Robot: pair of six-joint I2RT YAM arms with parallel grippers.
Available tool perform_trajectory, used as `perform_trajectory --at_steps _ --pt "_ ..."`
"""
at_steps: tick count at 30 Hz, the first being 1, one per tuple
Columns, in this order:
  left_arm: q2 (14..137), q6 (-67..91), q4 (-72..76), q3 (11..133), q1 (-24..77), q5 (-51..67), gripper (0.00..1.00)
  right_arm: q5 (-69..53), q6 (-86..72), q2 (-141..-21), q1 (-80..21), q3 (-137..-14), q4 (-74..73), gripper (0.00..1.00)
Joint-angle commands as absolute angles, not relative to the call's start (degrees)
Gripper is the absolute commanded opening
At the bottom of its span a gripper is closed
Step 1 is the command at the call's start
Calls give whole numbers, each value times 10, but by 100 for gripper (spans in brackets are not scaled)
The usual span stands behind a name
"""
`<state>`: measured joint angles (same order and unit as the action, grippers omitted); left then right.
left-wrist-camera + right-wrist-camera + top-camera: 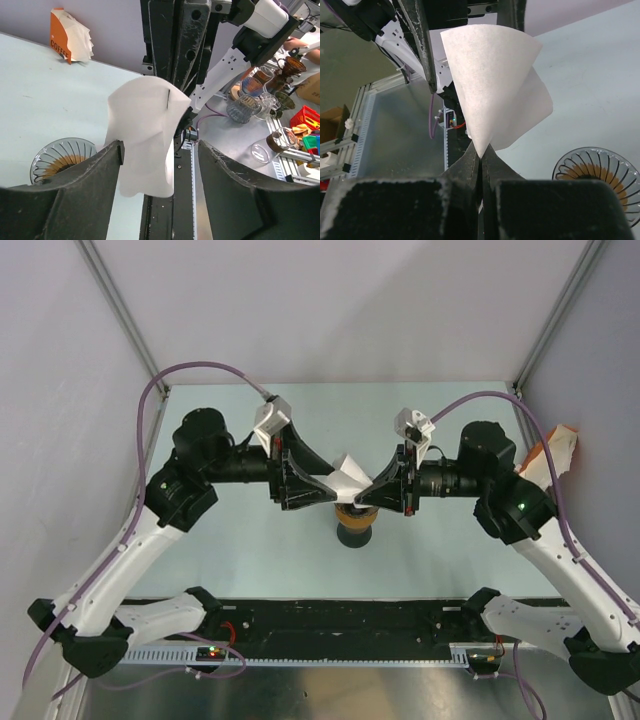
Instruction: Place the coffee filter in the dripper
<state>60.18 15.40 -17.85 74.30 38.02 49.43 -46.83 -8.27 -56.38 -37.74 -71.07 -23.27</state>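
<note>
Right gripper (481, 150) clamps the thin white paper coffee filter (490, 80) at its tip, left gripper (160, 147) released; we judge it flimsy.

The coffee filter (490, 85) is thin white paper, matt, with a faint fibrous grain and soft creases. The dripper (62, 157), at the lower left of the left wrist view, looks like clear grey-tinted plastic or glass, glossy, with fine raised ribs. The left claw (160, 150) and right claw (481, 155) are black plastic, matt and coarse-grained, scuffed pale along the edges. The desk (35, 95) is a smooth, matt, pale-green surface. The filter pack (60, 40) at upper left is orange printed card.
</note>
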Motion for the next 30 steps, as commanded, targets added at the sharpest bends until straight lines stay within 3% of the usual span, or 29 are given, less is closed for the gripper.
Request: perform_trajectory --at_steps 1,3,5,7,8,9,11,13,16,19,24,30 --pt "617 160 -170 775 394 490 67 -428 -50 -555 -398 -727 -215 0" --pt "623 156 -170 778 401 495 63 -417 -46 -554 -400 -727 -214 0" --pt "628 149 -170 782 408 506 45 -411 -42 -551 -401 -727 -217 1" --pt "628 133 -170 784 410 516 15 -408 -38 -547 -402 -727 -223 7" --pt "627 120 -170 784 411 519 8 -407 -38 -546 -401 -727 -227 18" --pt "623 109 -170 785 411 520 4 -407 -37 -543 -399 -727 -237 29" --pt "612 76 -170 783 412 519 1 -410 -40 -537 -394 -727 -262 59" --pt "597 36 -173 779 414 519 0 -424 -44 -533 -382 -727 -299 73" --pt "578 -37 -184 768 425 508 0 -461 -51 -541 -366 -727 -354 86" --pt "569 -100 -213 766 448 496 0 -497 -65 -556 -365 -726 -370 89" --pt "561 -209 -267 761 500 449 0 -536 -101 -577 -377 -726 -320 88" --pt "558 -248 -290 755 517 419 0 -561 -137 -586 -406 -726 -284 69"
